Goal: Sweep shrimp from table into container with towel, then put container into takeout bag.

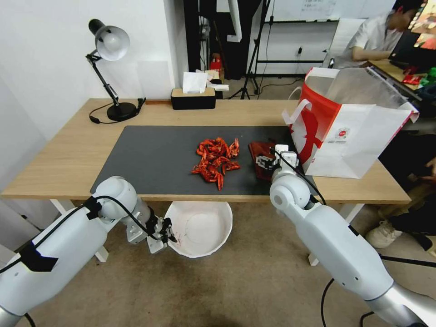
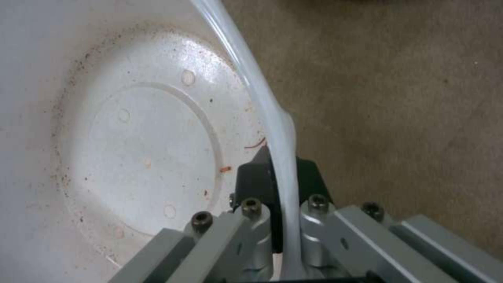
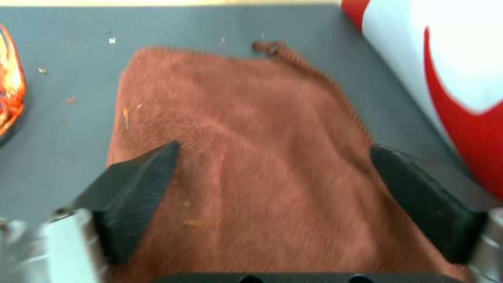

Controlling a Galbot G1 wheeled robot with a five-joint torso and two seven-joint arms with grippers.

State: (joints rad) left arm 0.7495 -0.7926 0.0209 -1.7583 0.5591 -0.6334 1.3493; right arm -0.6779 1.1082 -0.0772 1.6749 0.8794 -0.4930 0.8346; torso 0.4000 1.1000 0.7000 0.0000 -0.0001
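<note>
**Ann:** Rust-red cloth under the right end effector (image 3: 272,177). That's the towel (image 3: 251,129), lying flat on the dark grey mat (image 1: 154,154), and the black fingers (image 3: 136,184) stand wide apart, one over each side of it, not closed on anything.

**Ben:** And just to its left, the shrimp (image 1: 216,162), a loose bright red pile near the middle of the mat, close to the towel's edge.

**Ann:** On the towel's other side stands the takeout bag (image 1: 359,136), upright at the right end of the counter (image 1: 68,159), mouth open, silvery lining showing, red panel facing the towel.

**Ben:** Down low now, the left end effector (image 1: 164,235) has the container (image 1: 202,227) by its rim, pads pinched together on the thin white wall.

**Ann:** You can see that up close too, the rim bends where the fingers (image 2: 257,177) squeeze it.

**Ben:** The bowl hangs below the counter's front edge, over the floor, tilted, its mouth turned up and toward the camera. Only reddish specks inside.
</note>
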